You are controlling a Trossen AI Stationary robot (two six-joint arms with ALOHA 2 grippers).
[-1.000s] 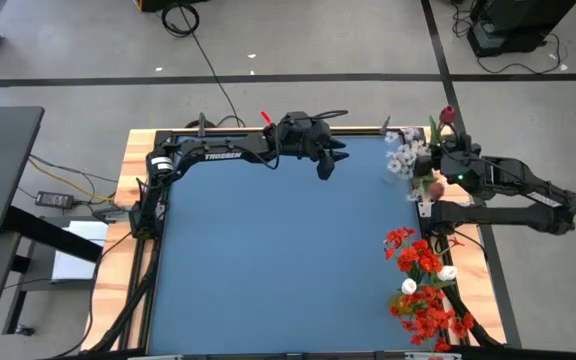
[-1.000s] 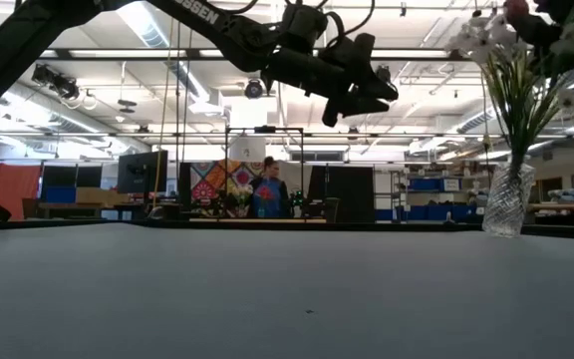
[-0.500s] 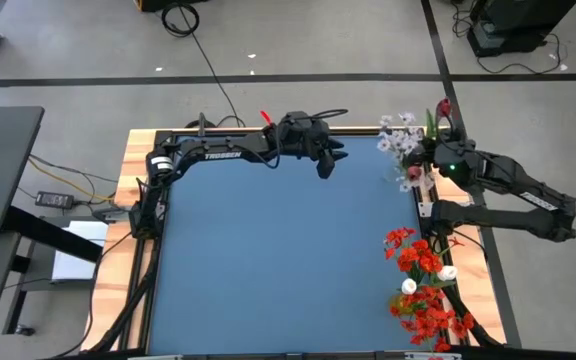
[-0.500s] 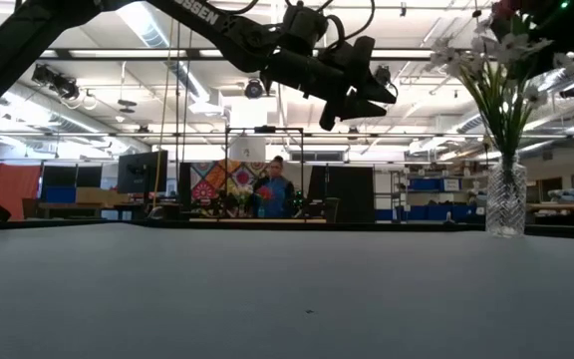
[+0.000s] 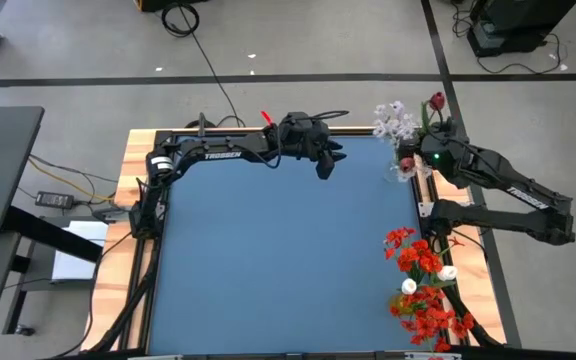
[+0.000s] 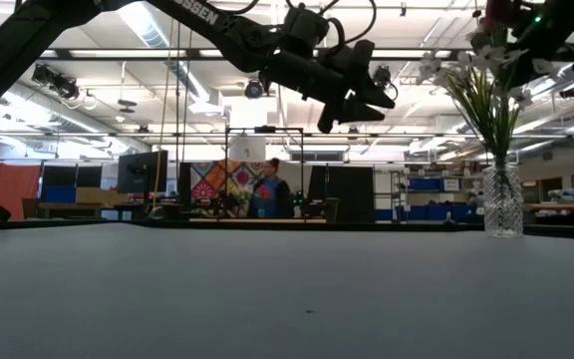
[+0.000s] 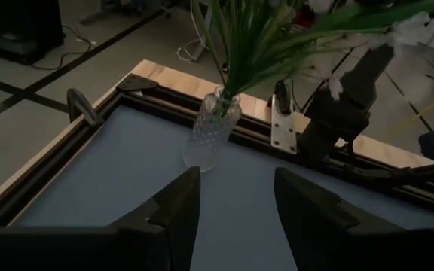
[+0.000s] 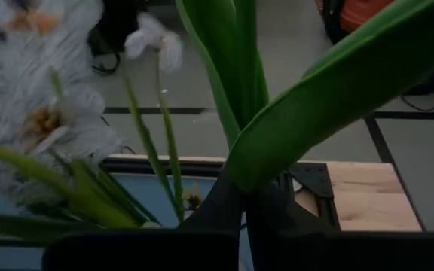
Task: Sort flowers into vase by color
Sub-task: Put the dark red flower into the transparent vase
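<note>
A clear glass vase (image 6: pixel 503 200) stands upright at the table's far right corner, also in the left wrist view (image 7: pixel 211 135). In it stand green stems with sprays of small white blossoms (image 5: pixel 393 122) and a dark red bud (image 5: pixel 437 101). My right gripper (image 5: pixel 426 150) hangs high above the vase among the blooms, shut on a green stem (image 8: pixel 243 199). My left gripper (image 5: pixel 325 166) hovers open over the far middle of the table (image 7: pixel 232 218). Red blooms (image 5: pixel 423 285) and white buds (image 5: pixel 448 272) lie flat along the table's right edge. My right gripper pinches a green stem at the base of a broad leaf (image 8: pixel 266 162) between its two shut fingers. The hold is high above the vase, near the blooms. The stem runs about upright, down toward the vase mouth; its lower end is hidden among the other stems.
The blue mat (image 5: pixel 278 260) has a black frame and wooden border (image 5: pixel 133 150). The right arm's base (image 5: pixel 468 212) sits on the right edge between vase and red flowers. A person stands in the room far behind the table (image 6: pixel 270 194).
My right gripper has moved toward the table's far edge with the stem. The flower tops have swung the same way, toward the far edge and a little left. The vase, tilted a second ago, now stands upright.
</note>
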